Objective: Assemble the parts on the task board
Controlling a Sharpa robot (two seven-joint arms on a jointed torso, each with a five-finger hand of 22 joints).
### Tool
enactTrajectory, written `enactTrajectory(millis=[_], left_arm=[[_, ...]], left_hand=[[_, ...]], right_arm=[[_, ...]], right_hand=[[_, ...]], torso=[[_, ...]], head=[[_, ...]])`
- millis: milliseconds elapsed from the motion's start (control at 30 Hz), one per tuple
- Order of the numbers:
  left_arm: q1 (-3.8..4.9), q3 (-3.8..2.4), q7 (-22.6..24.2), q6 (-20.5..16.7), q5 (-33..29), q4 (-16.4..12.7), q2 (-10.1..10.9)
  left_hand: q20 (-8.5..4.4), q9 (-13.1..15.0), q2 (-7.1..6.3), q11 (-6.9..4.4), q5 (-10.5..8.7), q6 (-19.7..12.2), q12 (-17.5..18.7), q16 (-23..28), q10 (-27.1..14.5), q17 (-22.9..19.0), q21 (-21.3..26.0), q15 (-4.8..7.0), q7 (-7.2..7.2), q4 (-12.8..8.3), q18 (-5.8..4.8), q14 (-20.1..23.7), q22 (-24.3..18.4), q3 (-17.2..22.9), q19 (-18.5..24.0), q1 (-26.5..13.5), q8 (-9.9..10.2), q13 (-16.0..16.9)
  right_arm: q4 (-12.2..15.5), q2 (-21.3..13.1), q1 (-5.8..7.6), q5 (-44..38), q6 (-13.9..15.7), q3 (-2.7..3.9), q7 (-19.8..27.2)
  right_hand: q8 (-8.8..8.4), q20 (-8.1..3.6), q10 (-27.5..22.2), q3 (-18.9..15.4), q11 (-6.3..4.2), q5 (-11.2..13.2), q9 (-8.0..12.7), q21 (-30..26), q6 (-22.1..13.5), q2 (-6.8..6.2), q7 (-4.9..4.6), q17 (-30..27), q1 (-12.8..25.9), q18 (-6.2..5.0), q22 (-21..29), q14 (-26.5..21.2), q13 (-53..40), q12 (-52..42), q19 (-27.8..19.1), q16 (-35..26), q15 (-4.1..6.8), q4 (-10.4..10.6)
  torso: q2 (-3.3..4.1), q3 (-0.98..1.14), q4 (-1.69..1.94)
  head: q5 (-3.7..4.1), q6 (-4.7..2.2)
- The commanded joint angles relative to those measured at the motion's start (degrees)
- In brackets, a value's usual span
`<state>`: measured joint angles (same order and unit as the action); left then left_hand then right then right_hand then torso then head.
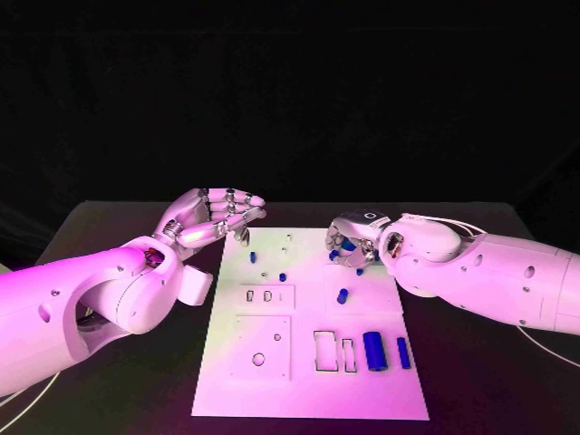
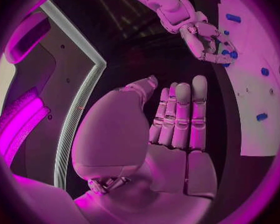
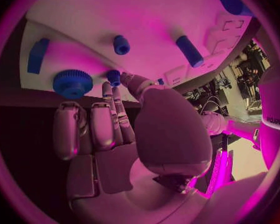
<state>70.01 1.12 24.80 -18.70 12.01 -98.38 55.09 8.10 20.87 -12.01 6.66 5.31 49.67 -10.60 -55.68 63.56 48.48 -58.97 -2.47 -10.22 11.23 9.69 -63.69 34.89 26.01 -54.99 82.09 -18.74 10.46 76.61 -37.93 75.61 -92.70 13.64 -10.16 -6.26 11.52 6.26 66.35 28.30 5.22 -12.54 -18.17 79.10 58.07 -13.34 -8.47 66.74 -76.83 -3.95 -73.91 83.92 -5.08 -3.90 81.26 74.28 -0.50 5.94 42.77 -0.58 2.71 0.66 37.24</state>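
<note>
We see the task board [image 1: 310, 381] lying in the middle of the table [image 1: 499, 399], with small blue parts scattered over its far half and two longer blue cylinders [image 1: 373, 351] lying near its right front edge beside a rectangular cutout. Our right hand [image 1: 358, 237] hangs low over the board's far right area; in the right wrist view its fingers [image 3: 105, 127] are curled, with the thumb opposed to them, toward a small blue peg [image 3: 114, 76] and a blue gear [image 3: 72, 82], and we judge it holds nothing, though we cannot tell whether a fingertip touches the peg. Our left hand [image 1: 212, 216] hovers just off the board's left far corner, fingers loosely apart and empty. The risk we see is crowding: the peg and gear sit close together, so a reach for one could nudge the other or roll a loose cylindrical part across the smooth plate. A shallow fingertip pinch on so small a piece might also slip.
</note>
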Motion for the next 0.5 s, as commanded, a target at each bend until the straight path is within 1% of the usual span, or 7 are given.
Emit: enactTrajectory(millis=[33, 67, 233, 367, 400, 467, 500], left_arm=[[0.16, -0.06, 0.3, 1.4, -0.5, -0.1, 0.0], [0.18, -0.06, 0.3, 1.4, -0.5, -0.1, 0.0], [0.25, -0.06, 0.2, 1.7, -0.5, -0.2, 0.1], [0.28, -0.06, 0.1, 1.9, -0.7, -0.1, 0.1], [0.28, -0.06, 0.1, 2.0, -0.8, -0.1, 0.1], [0.29, -0.06, 0.1, 2.1, -0.8, -0.1, 0.1], [0.30, -0.06, 0.1, 2.1, -0.9, -0.1, 0.1]], left_hand=[[0.12, 0.1, 0.11, -0.01, -0.10, -0.5, -0.4, -0.1, -0.3, -0.1, -0.3, -0.20, -0.12, -0.1, 0.38, -0.2, 0.1, 0.4, -0.1, -0.2, 0.1, 0.1], [0.12, 0.1, 0.12, -0.01, -0.10, -0.5, -0.4, -0.1, -0.3, 0.0, -0.3, -0.20, -0.13, -0.1, 0.39, -0.2, 0.1, 0.4, -0.1, -0.2, 0.1, 0.1], [0.14, 0.1, 0.17, 0.00, -0.10, -0.7, -0.4, -0.1, -0.3, 0.0, -0.3, -0.22, -0.16, -0.1, 0.39, -0.2, 0.1, 0.5, 0.0, -0.2, 0.2, 0.2], [0.14, 0.1, 0.21, 0.00, -0.10, -0.7, -0.5, 0.0, -0.4, 0.0, -0.3, -0.22, -0.17, -0.1, 0.40, -0.1, 0.1, 0.5, 0.0, -0.2, 0.2, 0.2], [0.15, 0.1, 0.26, 0.01, -0.10, -0.8, -0.5, 0.0, -0.4, 0.0, -0.4, -0.23, -0.19, -0.1, 0.39, -0.1, 0.1, 0.5, 0.0, -0.2, 0.2, 0.3], [0.15, 0.1, 0.28, 0.02, -0.12, -0.8, -0.5, 0.0, -0.4, 0.0, -0.4, -0.24, -0.20, -0.1, 0.39, -0.1, 0.2, 0.6, 0.1, -0.3, 0.3, 0.3], [0.15, 0.1, 0.28, 0.02, -0.12, -0.8, -0.5, 0.0, -0.4, 0.0, -0.4, -0.24, -0.20, -0.1, 0.39, -0.1, 0.2, 0.6, 0.1, -0.3, 0.3, 0.3]], right_arm=[[-0.4, 0.1, -0.08, -0.8, -1.3, -0.01, -0.4], [-0.5, 0.2, -0.10, -0.8, -1.3, -0.01, -0.4], [-0.9, 0.3, -0.18, -0.8, -1.5, -0.01, -0.5], [-0.8, 0.4, -0.21, -0.8, -0.7, -0.02, -0.8], [-0.8, 0.5, -0.22, -0.8, -0.3, -0.02, -0.9], [-0.7, 0.5, -0.23, -1.0, 0.7, -0.02, -1.1], [-0.6, 0.5, -0.24, -1.0, 1.6, -0.02, -1.2]], right_hand=[[0.19, 0.12, 0.3, 0.3, -0.02, 0.2, -0.1, 0.2, 0.3, 0.28, 0.00, -0.1, 0.3, 0.49, 0.0, 2.1, -0.1, -0.1, 0.4, 0.3, 0.01, 0.0], [0.19, 0.12, 0.3, 0.3, -0.02, 0.2, -0.1, 0.2, 0.3, 0.28, 0.00, -0.1, 0.3, 0.49, 0.0, 2.1, -0.1, -0.1, 0.4, 0.3, 0.01, 0.0], [0.23, 0.11, 0.3, 0.5, -0.05, 0.2, -0.2, 0.2, 0.3, 0.35, 0.04, 0.0, 0.3, 0.48, 0.0, 2.1, -0.1, 0.0, 0.3, 0.4, 0.02, 0.1], [0.68, 0.02, 1.0, 1.5, -0.25, 0.2, -0.7, 0.4, 0.8, 1.06, 0.26, 0.0, -0.3, 0.54, -0.4, 2.0, -0.2, -0.1, 0.4, 0.7, 0.17, -0.1], [1.02, -0.09, 1.5, 2.7, -0.41, 4.2, -1.1, 0.7, 1.0, 1.89, 0.40, 0.0, -0.8, 0.62, -0.9, 2.0, -0.3, -0.1, 0.5, 0.8, 0.32, -0.1], [1.52, -0.17, 2.4, 3.6, -0.62, 5.4, -1.6, 1.0, 1.5, 2.36, 0.60, -0.1, -1.1, 0.68, -1.4, 1.9, -0.5, -0.3, 0.7, 1.0, 0.49, -0.2], [2.08, -0.32, 3.2, 4.2, -0.91, 6.1, -2.1, 1.3, 2.0, 2.84, 0.85, -0.1, -1.4, 0.76, -1.8, 1.9, -0.7, -0.5, 0.9, 1.1, 0.71, -0.4]], torso=[[0.13, 0.00, 0.07], [0.14, 0.00, 0.10], [0.13, -0.02, -0.01], [0.10, -0.02, -0.01], [0.10, -0.02, 0.01], [0.10, -0.02, 0.03], [0.10, -0.03, 0.05]], head=[[-0.01, -0.06], [0.01, -0.04], [-0.22, 0.13], [-0.18, 0.19], [-0.16, 0.22], [-0.24, 0.23], [-0.29, 0.17]])
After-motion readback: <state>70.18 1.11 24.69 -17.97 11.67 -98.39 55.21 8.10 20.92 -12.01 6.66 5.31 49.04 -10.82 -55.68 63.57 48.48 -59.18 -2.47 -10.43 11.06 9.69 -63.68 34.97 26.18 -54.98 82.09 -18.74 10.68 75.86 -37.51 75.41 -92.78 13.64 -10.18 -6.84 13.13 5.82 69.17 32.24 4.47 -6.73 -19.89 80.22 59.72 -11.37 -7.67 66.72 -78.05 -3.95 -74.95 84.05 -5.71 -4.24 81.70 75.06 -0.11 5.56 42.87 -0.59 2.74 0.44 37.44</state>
